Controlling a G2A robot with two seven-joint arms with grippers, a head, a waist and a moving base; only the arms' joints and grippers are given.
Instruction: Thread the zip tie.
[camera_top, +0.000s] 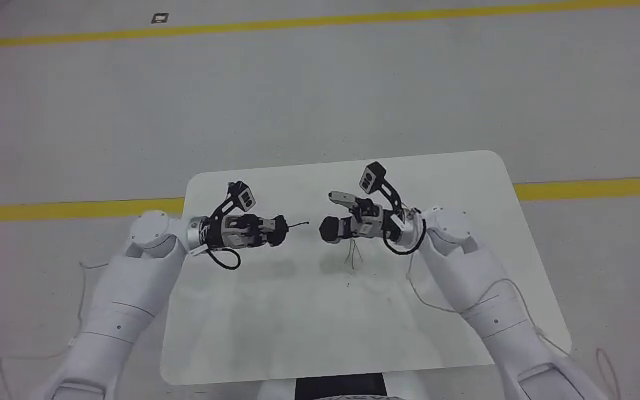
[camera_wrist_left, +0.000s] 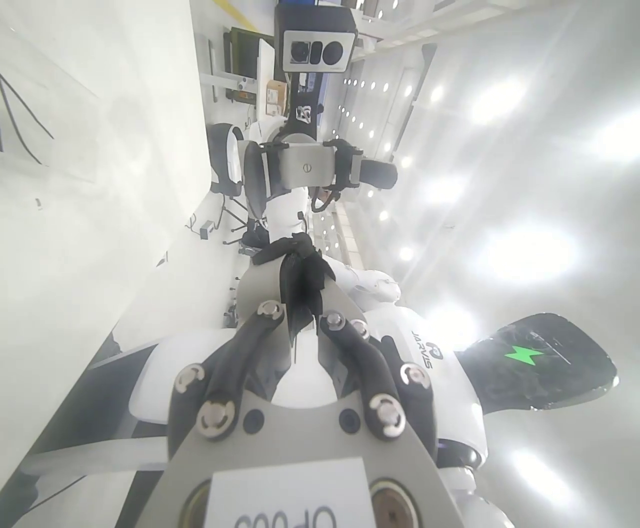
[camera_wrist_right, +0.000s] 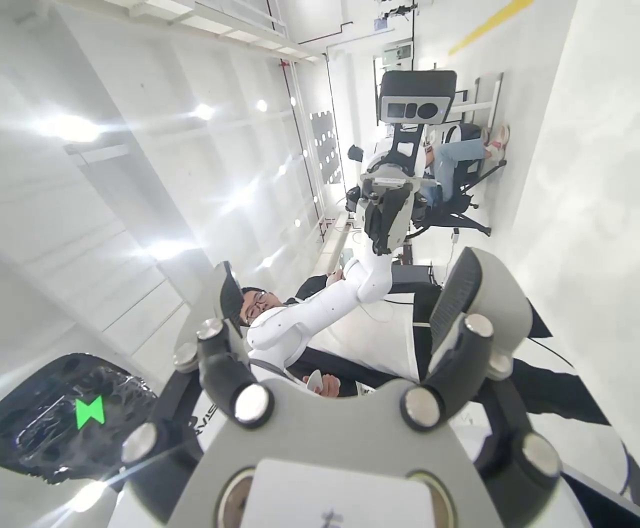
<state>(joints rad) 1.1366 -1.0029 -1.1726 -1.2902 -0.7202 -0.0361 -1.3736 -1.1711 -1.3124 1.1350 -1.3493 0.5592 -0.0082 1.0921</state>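
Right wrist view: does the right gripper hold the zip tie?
No, the right gripper stands wide open, with nothing held in it.

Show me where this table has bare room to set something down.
Bare: the table along its near edge, short of the loose ties, and the far strip beyond both grippers. Crowded: the centre, where the left gripper, shut on the zip tie, faces the open right gripper.

The robot's left arm (camera_top: 135, 285) and right arm (camera_top: 490, 295) are glossy white shells with rounded joints, each wrist trailing a looped black cable (camera_top: 225, 262). The left gripper (camera_wrist_left: 300, 280) has a grey plate (camera_wrist_left: 300, 435), black linkages (camera_wrist_left: 240, 350) and silver screws (camera_wrist_left: 215, 417). A black panel (camera_wrist_left: 575, 360) bears a green mark (camera_wrist_left: 522, 356), perhaps a lightning bolt.
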